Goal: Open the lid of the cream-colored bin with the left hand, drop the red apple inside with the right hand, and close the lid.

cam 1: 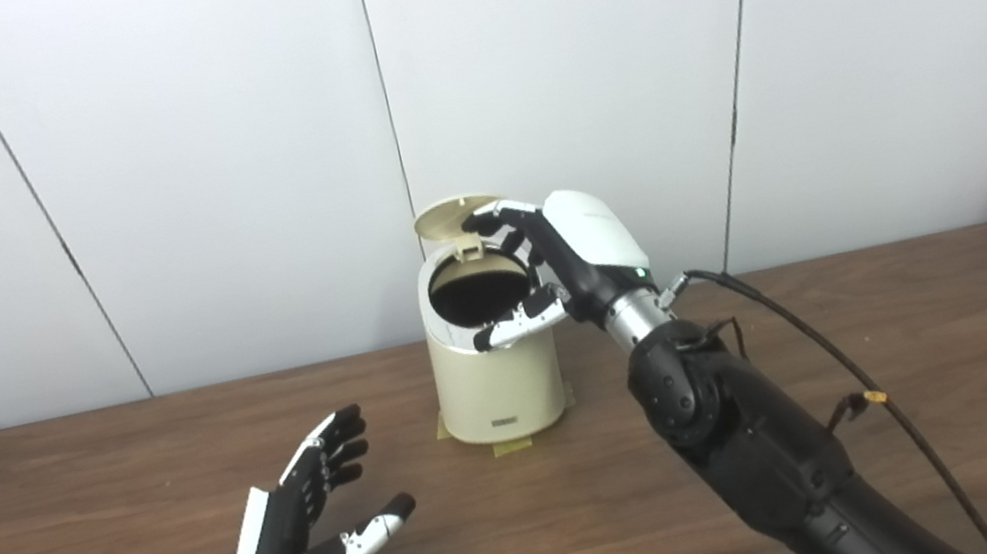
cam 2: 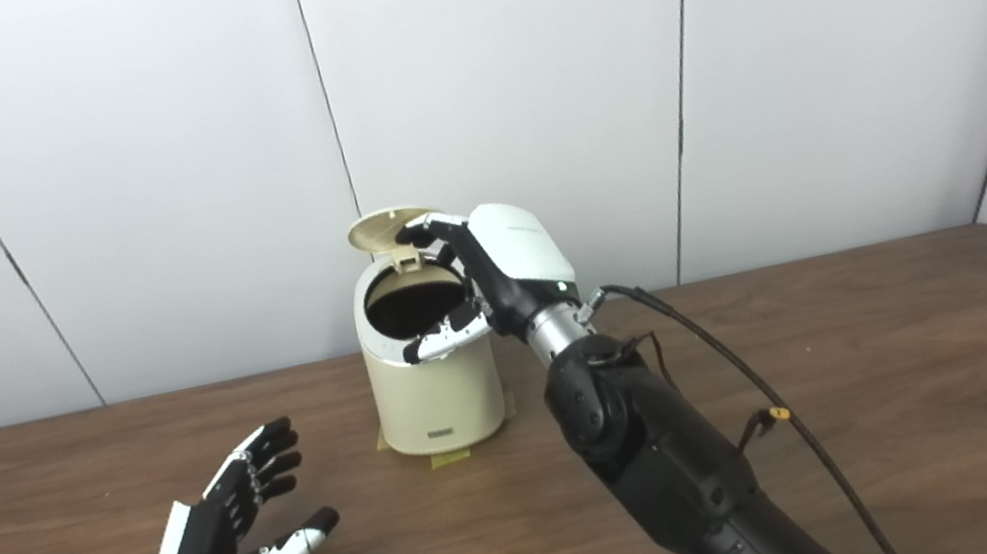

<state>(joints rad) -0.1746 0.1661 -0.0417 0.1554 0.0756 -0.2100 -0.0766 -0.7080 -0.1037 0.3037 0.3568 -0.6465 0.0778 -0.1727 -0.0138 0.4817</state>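
Note:
The cream-colored bin [cam 1: 498,388] stands on the wooden table near the back middle. Its lid [cam 1: 450,216] is tipped up and back, and the dark opening [cam 1: 478,291] shows. My right hand [cam 1: 542,263] is over the right side of the opening, fingers spread, with a fingertip at the raised lid and the thumb by the front rim. It holds nothing. No red apple is in view. My left hand [cam 1: 312,512] rests low over the table at the front left, open and empty, well apart from the bin [cam 2: 436,399].
The bin stands on strips of yellow tape [cam 1: 513,444]. A black cable [cam 1: 833,359] runs along my right arm over the table's right side. White wall panels stand close behind the bin.

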